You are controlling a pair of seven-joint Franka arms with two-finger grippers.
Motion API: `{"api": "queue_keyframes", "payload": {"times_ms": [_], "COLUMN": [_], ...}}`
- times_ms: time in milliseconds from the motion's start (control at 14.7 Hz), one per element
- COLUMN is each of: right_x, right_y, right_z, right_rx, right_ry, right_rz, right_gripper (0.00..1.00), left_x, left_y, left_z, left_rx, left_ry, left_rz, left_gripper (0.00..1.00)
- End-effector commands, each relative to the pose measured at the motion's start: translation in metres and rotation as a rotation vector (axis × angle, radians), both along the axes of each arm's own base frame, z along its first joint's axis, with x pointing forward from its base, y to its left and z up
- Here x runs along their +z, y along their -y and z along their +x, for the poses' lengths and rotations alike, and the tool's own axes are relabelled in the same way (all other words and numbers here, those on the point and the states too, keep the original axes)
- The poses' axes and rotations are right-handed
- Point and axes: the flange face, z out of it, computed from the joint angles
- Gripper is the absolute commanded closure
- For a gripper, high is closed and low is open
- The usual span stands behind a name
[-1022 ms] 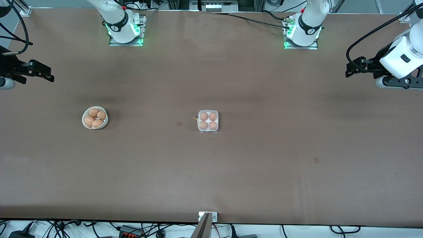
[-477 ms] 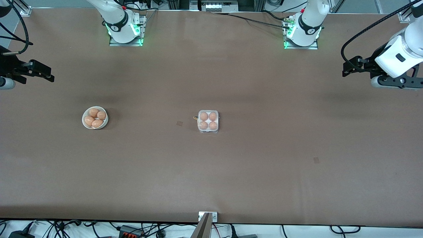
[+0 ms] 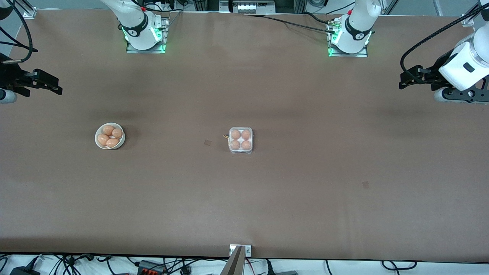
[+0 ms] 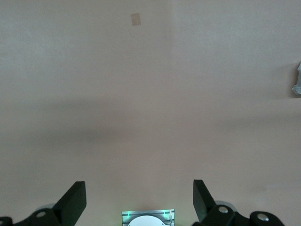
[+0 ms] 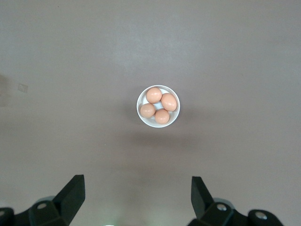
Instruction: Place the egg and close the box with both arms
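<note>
Orange-brown eggs fill the small clear-plastic carton, lid seemingly closed, mid brown desk; left claw and right claw hang released over its ends.

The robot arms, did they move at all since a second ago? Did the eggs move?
Only the left gripper moved: it swung a bit toward the middle of the table, then went back to where it was, open and holding nothing. The right gripper stayed still and open. The box with four eggs and the bowl of eggs did not move.
</note>
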Motion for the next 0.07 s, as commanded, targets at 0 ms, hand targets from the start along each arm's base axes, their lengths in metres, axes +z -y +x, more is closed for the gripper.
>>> {"api": "queue_keyframes", "payload": {"times_ms": [0], "right_x": [0.0049], "right_y": [-0.0021], "right_z": [0.0022], "right_rx": [-0.005], "right_ry": [0.005], "right_rz": [0.012], "right_gripper": [0.0], "left_x": [0.0056], "left_y": [-0.0049], "left_z": [0.0029], "left_rx": [0.005], "left_ry": [0.001], "left_rz": [0.008], "left_gripper": [0.0]}}
